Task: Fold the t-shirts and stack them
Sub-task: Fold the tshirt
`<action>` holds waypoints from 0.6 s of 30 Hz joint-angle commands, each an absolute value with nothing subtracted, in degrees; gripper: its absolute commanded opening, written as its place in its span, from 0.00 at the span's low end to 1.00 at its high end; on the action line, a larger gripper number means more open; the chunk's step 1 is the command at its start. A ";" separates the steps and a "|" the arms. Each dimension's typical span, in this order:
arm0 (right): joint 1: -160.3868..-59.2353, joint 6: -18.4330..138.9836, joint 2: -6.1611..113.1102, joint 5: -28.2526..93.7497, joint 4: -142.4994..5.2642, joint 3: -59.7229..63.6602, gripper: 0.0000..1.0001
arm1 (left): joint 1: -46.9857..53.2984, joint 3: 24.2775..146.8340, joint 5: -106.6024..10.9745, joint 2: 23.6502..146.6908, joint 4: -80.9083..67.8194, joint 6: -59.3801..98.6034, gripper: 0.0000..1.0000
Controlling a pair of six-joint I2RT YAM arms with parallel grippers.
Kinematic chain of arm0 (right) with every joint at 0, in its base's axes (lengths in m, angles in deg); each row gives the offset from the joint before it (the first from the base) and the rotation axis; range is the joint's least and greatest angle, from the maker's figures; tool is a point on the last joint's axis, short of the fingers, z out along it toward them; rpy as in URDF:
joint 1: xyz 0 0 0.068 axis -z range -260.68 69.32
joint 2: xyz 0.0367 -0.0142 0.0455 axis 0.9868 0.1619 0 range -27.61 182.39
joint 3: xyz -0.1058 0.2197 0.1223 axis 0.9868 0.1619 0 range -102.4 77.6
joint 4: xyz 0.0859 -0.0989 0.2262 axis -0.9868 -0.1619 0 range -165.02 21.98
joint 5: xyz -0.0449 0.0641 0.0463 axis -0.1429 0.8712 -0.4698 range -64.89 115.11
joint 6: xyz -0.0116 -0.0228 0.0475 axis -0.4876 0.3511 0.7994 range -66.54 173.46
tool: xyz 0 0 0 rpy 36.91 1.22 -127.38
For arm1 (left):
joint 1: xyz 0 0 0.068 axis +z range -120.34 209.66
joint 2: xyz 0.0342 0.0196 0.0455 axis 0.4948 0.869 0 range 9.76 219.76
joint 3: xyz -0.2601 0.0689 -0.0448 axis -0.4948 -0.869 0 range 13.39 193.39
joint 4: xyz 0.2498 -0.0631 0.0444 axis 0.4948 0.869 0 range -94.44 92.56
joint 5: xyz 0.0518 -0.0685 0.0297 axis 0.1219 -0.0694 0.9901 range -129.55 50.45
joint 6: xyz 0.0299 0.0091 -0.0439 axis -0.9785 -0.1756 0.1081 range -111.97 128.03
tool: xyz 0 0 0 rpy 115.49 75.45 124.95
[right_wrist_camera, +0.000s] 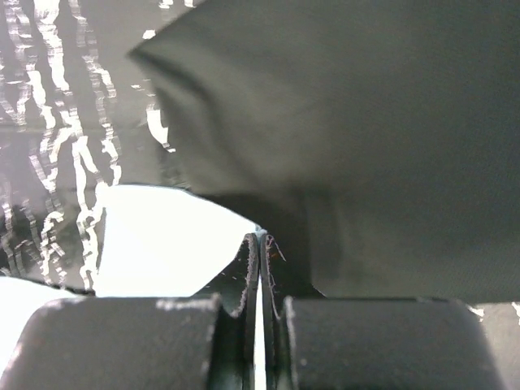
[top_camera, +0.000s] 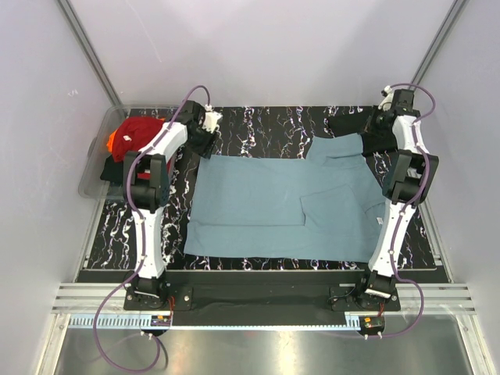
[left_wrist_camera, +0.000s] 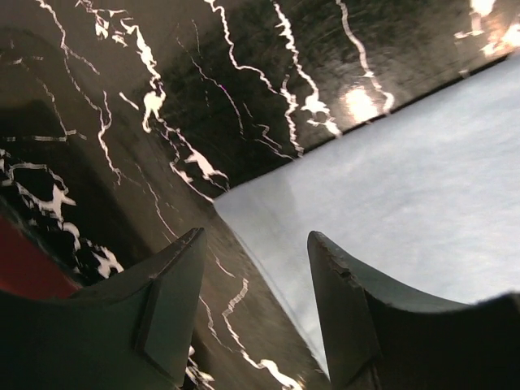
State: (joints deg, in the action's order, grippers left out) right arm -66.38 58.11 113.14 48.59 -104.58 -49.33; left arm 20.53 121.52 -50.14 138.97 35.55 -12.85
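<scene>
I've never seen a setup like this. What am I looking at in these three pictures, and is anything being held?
Two black-and-white robot arms are bolted at the near table edge. The overhead picture looks down from behind them; the other two come from cameras on each wrist, showing that arm's own fingers. A dusty teal-blue short-sleeved fabric t-shirt lies spread on the black marble-patterned table. A clear plastic tub at far left holds red, orange and black shirts. The left gripper is open, hovering by the shirt's corner, holding nothing. The right gripper is shut, apparently pinching the shirt's far right edge.
</scene>
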 commanded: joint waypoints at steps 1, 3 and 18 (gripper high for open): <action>-66.18 57.76 106.17 52.61 -99.06 -45.55 0.00 | 21.65 124.48 -52.82 141.33 36.25 -17.28 0.58; -66.18 58.99 103.72 54.20 -94.49 -40.54 0.00 | 21.83 125.61 -54.23 142.91 36.95 -17.54 0.57; -66.18 59.00 97.55 55.52 -87.98 -30.07 0.00 | 21.83 130.28 -56.51 147.75 41.08 -20.27 0.48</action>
State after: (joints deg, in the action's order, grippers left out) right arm -66.38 59.22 102.34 54.34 -91.31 -30.27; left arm 21.80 128.54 -54.32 146.03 39.85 -18.97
